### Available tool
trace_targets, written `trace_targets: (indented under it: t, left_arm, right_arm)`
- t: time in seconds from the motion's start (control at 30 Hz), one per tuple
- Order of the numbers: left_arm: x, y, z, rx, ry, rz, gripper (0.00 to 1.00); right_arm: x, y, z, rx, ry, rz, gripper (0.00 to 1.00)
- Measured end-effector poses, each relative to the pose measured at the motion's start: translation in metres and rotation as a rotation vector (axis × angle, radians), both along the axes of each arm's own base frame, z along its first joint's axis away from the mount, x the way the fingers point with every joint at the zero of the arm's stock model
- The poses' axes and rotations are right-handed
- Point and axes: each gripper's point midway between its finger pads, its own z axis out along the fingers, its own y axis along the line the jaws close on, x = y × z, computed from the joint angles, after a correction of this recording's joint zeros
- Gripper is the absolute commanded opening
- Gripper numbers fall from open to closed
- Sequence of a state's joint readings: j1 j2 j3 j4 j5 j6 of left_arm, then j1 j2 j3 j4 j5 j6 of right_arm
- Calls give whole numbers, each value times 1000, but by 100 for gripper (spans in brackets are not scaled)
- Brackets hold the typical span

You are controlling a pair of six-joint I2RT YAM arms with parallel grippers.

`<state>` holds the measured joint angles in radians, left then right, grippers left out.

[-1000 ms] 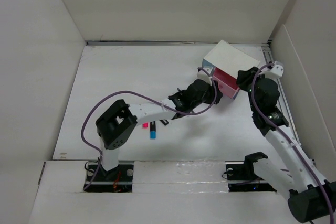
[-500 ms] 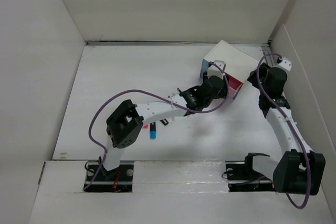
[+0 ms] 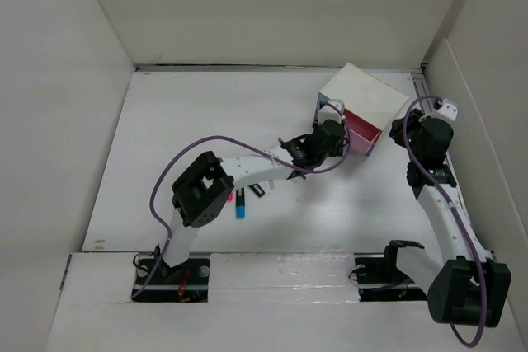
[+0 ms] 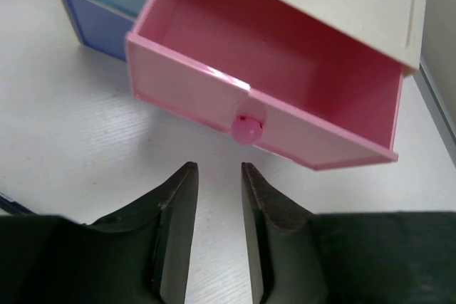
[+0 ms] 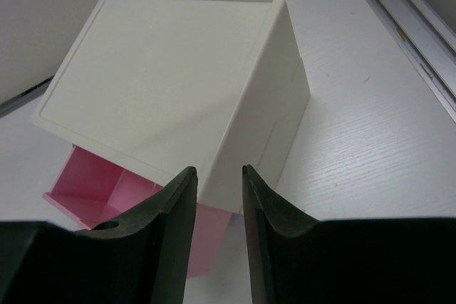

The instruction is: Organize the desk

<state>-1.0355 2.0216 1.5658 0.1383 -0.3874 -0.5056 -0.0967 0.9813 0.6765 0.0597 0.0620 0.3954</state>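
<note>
The desk (image 3: 206,121) is a white tabletop walled by white panels. At its back right stands a small white drawer box (image 3: 367,96) with its pink drawer (image 3: 361,132) pulled out. In the left wrist view the pink drawer (image 4: 271,62) is empty, its round knob (image 4: 247,128) just ahead of my left gripper (image 4: 217,169), which is open with only bare desk between its fingers. My right gripper (image 5: 217,170) is open on the right of the box, pointing at the white box's (image 5: 171,83) near corner without touching it.
Two blue drawers (image 4: 100,5) sit shut to the left of the pink one. A small pink piece (image 3: 228,197), a blue piece (image 3: 240,210) and a black piece (image 3: 257,191) lie on the desk by the left arm's elbow. A metal rail (image 5: 406,26) runs along the right wall.
My left gripper reached toward the pink drawer, then drew back slightly, its jaws now narrower. The right arm swung out to the box's right side and its jaws narrowed too.
</note>
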Motion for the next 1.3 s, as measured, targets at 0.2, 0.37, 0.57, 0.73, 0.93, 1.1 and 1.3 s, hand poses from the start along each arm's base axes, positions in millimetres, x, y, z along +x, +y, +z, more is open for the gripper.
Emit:
trace_targets:
  t: [0.2, 0.37, 0.57, 0.73, 0.93, 1.1, 1.3]
  left_arm:
    - [-15, -16, -2, -11, 3, -134, 31]
    - [-14, -26, 7, -13, -26, -181, 35]
    - [-5, -42, 8, 3, -60, -205, 35]
    - [-2, -45, 2, 29, -64, -206, 32]
    - [-1, -43, 1, 39, -70, -188, 33]
    - [-4, -42, -4, 31, -79, -185, 35]
    - [-5, -29, -26, 78, -60, -163, 35]
  right_arm:
    - [6, 3, -1, 3, 16, 23, 39]
    - [7, 6, -1, 7, 15, 38, 39]
    - [7, 9, -1, 11, 17, 56, 39]
    - [8, 11, 2, 11, 10, 69, 39]
    - [10, 14, 7, 14, 0, 85, 38]
    - [13, 16, 3, 20, 11, 102, 38]
    - [13, 18, 2, 22, 14, 109, 38]
